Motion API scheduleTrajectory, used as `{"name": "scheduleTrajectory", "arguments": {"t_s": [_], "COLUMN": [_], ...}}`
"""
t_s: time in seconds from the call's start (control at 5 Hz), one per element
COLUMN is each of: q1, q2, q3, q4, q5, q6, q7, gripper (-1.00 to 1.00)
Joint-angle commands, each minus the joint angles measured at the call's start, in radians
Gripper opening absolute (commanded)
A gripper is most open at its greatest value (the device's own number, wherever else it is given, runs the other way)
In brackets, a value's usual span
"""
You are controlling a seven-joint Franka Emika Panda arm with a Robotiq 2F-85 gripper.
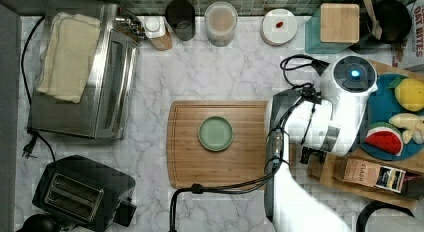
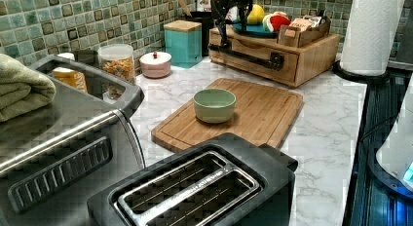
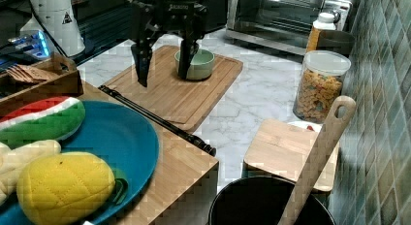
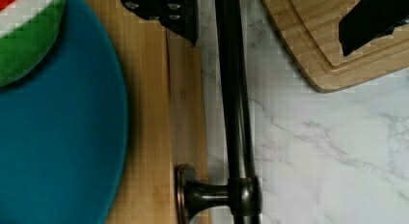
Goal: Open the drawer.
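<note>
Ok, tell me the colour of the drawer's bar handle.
The bar handle is black, a dark metal with a slight bronze sheen; it shows best in the wrist view.

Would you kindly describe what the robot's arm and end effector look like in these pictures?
The arm has glossy white, rounded shells with dark joint sections; one round black cap carries a glowing blue light. Black cables loop beside it and run along the wrist. The end effector is black, a boxy body bearing small white lettering, with two long, narrow black fingers.
</note>
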Motion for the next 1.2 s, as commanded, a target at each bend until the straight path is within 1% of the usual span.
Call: {"name": "scheduleTrajectory", "arguments": {"t_s": [0.2,0.4,0.6,0.8,1.0,1.2], "q1": [-0.009,-0.013,-0.019,-0.023,-0.021,-0.020], "q2": [-0.007,-0.013,-0.019,-0.006,0.022,0.029], "q3": [0.030,0.031,0.037,0.050,0.034,0.026], "q4": [-0.008,-0.026,-0.058,-0.053,-0.035,-0.053], "q5": [0.038,0.027,0.044,0.001,-0.044,-0.071], "q6": [0.085,0.081,0.115,0.111,0.129,0.156], "q7": [-0.044,-0.043,-0.025,0.022,0.016,0.041], "gripper": [1.00,1.00,1.00,1.00,1.00,1.00]}}
